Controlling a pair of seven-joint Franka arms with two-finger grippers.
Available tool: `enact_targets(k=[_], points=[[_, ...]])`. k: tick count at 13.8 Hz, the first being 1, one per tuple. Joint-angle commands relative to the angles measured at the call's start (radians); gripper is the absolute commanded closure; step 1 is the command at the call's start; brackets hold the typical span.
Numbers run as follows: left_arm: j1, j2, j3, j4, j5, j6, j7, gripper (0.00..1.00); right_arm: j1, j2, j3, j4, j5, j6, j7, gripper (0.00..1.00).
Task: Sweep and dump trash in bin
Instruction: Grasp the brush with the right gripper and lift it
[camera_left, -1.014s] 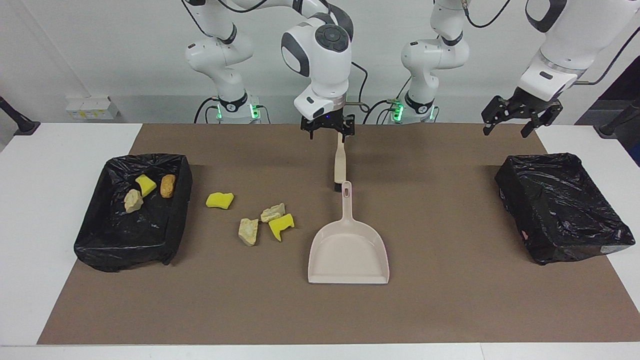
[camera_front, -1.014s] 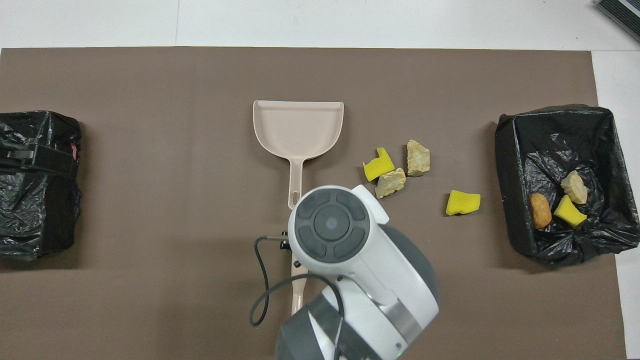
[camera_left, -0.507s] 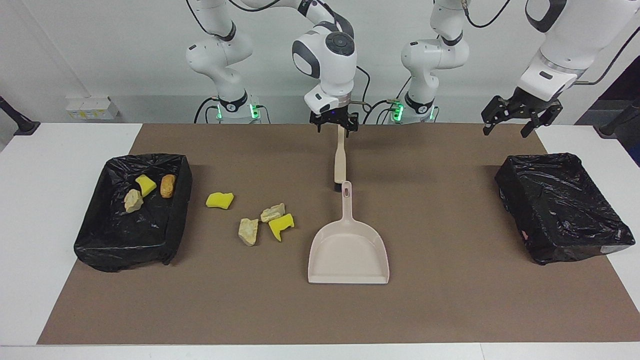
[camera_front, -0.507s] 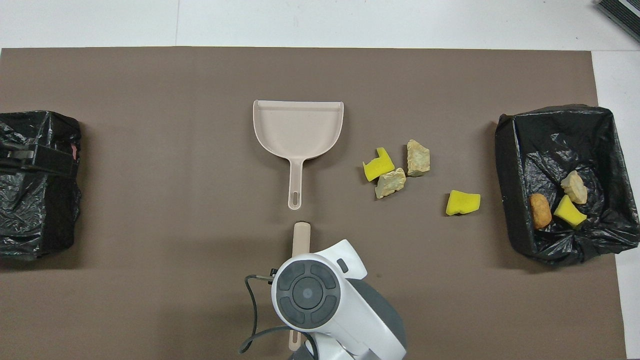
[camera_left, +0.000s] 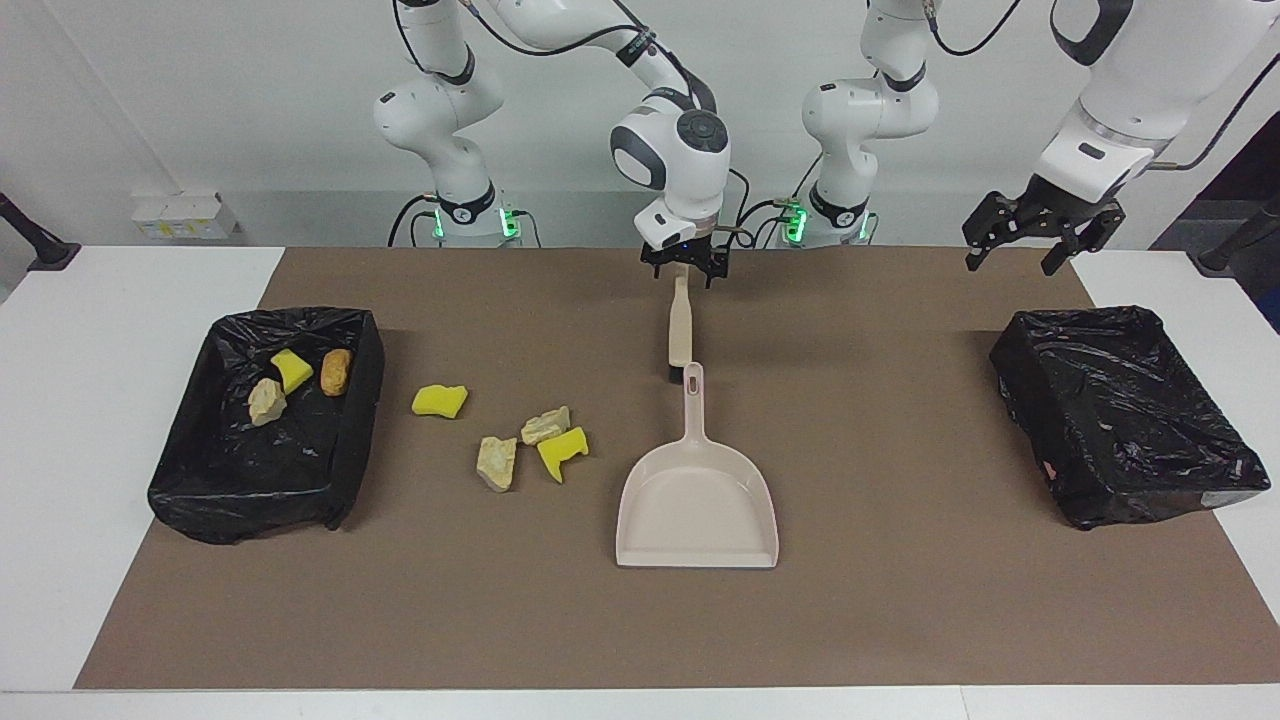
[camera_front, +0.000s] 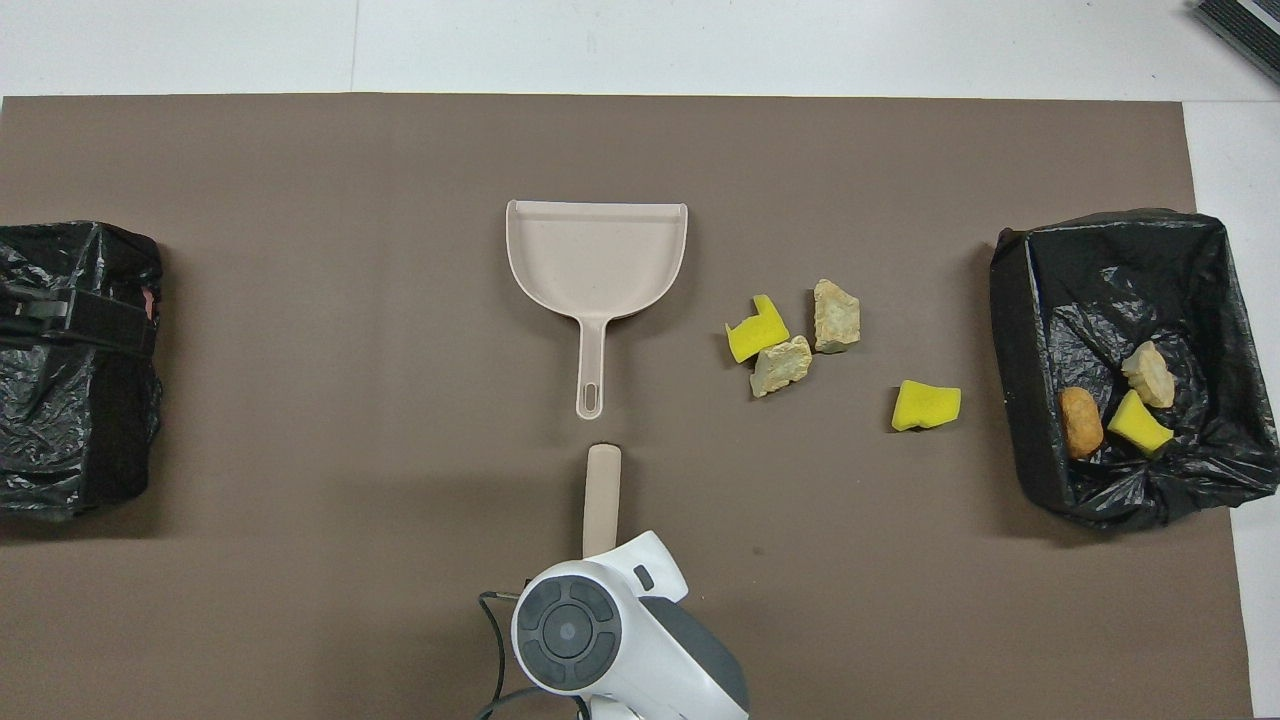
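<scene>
Toward the right arm's end of the table, well to one side of the right gripper (camera_left: 685, 270), sits a shallow box lined with crinkled black plastic film (camera_left: 200, 480). Three of the small chunks lie in it: a bright yellow one (camera_left: 291, 369), a pale beige one (camera_left: 266, 401) and an orange-brown one (camera_left: 336, 371). Four more chunks rest on the brown table mat (camera_left: 900, 620) between that box and the pale pink plastic dustpan (camera_left: 697, 500): a lone yellow piece (camera_left: 439, 401) nearest the box, then two beige pieces (camera_left: 497, 463) (camera_left: 546, 425) and another yellow piece (camera_left: 562, 452) close together beside the dustpan.

A second black-lined box (camera_left: 1125, 415) stands at the left arm's end, and nothing can be seen inside it. The dustpan's tray holds nothing.

The right gripper hangs with its fingers spread over the handle end of a beige brush (camera_left: 680, 330), which lies in line with the dustpan's handle, nearer the robots. The left gripper (camera_left: 1035, 240), fingers also spread and holding nothing, waits in the air above the mat's edge by the second box.

No writing or labels can be read.
</scene>
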Motion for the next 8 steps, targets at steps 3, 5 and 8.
enact_targets(k=[3,5,8], points=[[-0.006,-0.015,0.004,-0.011,-0.004,-0.013,-0.008,0.00,0.020,-0.051,-0.001,-0.053,0.067,0.023,0.015,0.09],[-0.006,-0.015,0.004,-0.011,-0.004,-0.012,-0.008,0.00,0.026,-0.051,-0.001,-0.053,0.068,0.025,0.001,0.22],[-0.006,-0.015,0.004,-0.011,-0.004,-0.013,-0.008,0.00,0.029,-0.059,-0.001,-0.062,0.073,0.027,-0.044,0.37]])
